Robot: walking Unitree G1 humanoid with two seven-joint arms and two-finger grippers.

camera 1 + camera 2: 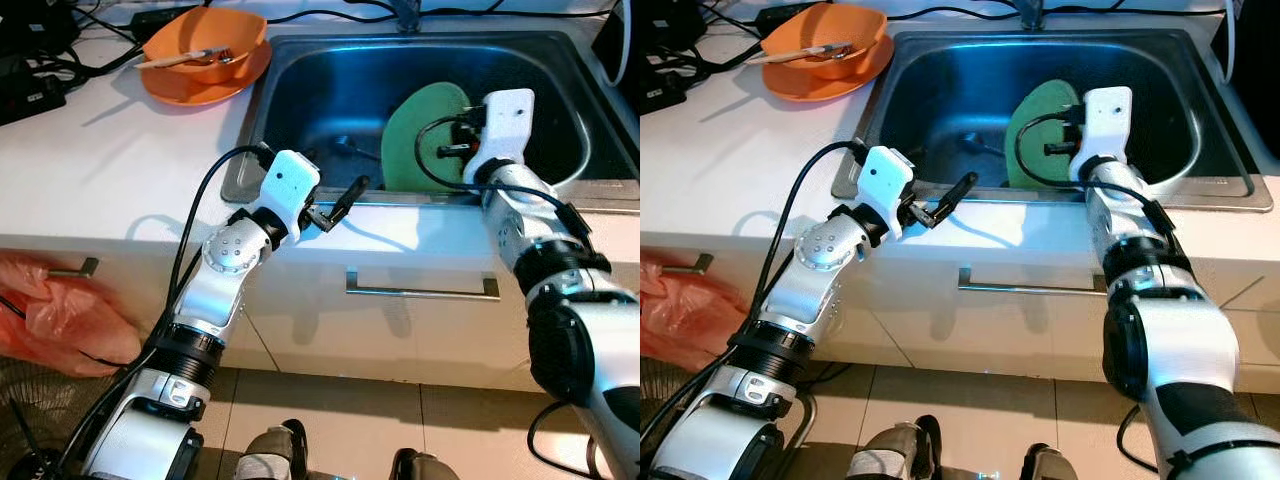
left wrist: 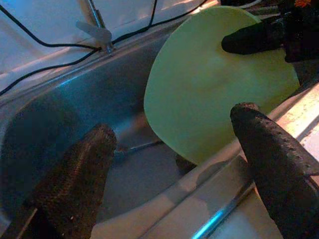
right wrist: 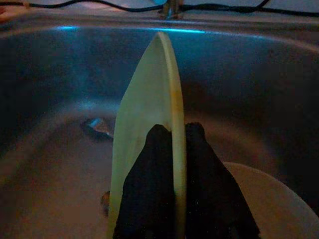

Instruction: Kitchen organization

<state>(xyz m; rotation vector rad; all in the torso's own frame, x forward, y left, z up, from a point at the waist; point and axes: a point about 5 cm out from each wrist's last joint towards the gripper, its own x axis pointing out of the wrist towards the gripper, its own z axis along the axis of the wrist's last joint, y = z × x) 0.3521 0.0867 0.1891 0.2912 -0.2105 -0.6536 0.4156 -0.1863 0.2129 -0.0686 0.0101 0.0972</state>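
A green plate (image 1: 415,140) stands on edge in the steel sink (image 1: 240,180), near its front wall. My right gripper (image 3: 172,129) is shut on the plate's rim, one black finger on each face. In the left wrist view the same green plate (image 2: 214,99) shows with a right finger (image 2: 249,40) pressed on it. My left gripper (image 1: 340,205) hovers open over the sink's front edge, left of the plate and apart from it, with nothing between its fingers (image 2: 75,174).
An orange bowl (image 1: 205,40) with a spoon (image 1: 190,58) sits on an orange plate (image 1: 200,90) at the counter's back left. A utensil (image 1: 345,145) and a pale dish (image 3: 264,194) lie in the sink. Black cables (image 1: 30,60) lie far left; a pink bag (image 1: 60,320) hangs below.
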